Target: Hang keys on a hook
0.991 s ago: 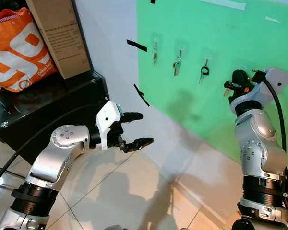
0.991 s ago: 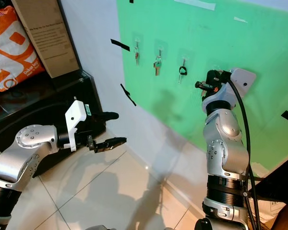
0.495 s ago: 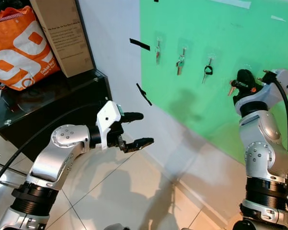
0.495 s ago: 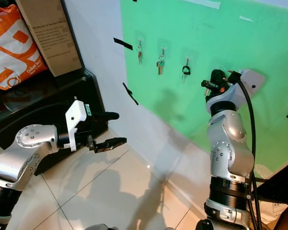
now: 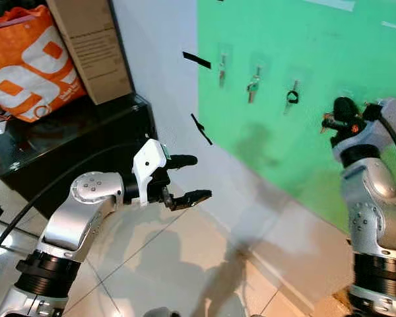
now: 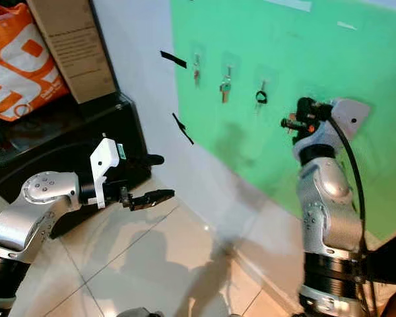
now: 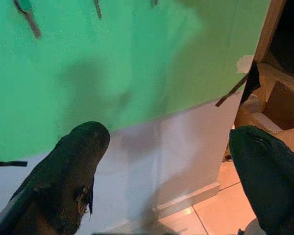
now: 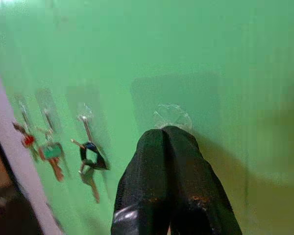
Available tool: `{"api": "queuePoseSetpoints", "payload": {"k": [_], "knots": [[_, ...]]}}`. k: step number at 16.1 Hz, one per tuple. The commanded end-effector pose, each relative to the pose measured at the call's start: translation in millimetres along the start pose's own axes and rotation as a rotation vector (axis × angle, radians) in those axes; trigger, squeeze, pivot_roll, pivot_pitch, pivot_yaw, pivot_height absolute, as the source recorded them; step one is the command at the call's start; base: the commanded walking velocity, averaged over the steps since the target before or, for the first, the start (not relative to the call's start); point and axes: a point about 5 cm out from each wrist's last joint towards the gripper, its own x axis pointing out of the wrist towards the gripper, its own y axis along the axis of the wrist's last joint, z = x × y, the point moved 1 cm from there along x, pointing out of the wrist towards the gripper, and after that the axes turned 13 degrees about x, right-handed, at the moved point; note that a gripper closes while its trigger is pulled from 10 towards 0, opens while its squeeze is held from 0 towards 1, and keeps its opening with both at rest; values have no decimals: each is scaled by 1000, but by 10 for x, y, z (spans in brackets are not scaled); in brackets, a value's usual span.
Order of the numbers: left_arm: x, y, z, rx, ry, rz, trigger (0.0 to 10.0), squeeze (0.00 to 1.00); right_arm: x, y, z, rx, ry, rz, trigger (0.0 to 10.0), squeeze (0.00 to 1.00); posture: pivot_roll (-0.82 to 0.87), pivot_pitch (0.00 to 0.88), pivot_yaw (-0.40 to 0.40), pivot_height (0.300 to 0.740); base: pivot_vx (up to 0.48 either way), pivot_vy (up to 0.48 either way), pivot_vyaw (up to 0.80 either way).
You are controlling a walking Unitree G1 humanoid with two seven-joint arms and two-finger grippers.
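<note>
Camera shifted | right end effector (image 8: 167, 134) closed at clear hook (image 8: 172, 116), keys (image 5: 326, 123) seemingly gripped | left end effector (image 5: 188, 178) wide open, empty

The big orange bag (image 5: 28, 63) had large white shapes on it and one line of small white words, too small and blurry to read. The tall brown cardboard box (image 5: 92, 46) had a few lines of small black print, also too small to read.
</note>
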Motion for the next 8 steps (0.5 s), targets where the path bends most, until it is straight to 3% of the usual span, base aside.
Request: {"api": "queuePoseSetpoints", "payload": {"k": [1,6,8], "knots": [[9,-1,-23,3,1,-16,10000,0,-4,193,138,-78,-50,92,10000,0,-65,0,69,740,0,0,0],[3,-2,-17,5,0,-23,10000,0,-38,151,120,-249,-5,89,10000,0,-63,0,74,740,0,0,0],[9,-1,-16,7,-1,-23,10000,0,-48,113,123,-265,0,81,10000,0,-64,0,75,740,0,0,0]]}}
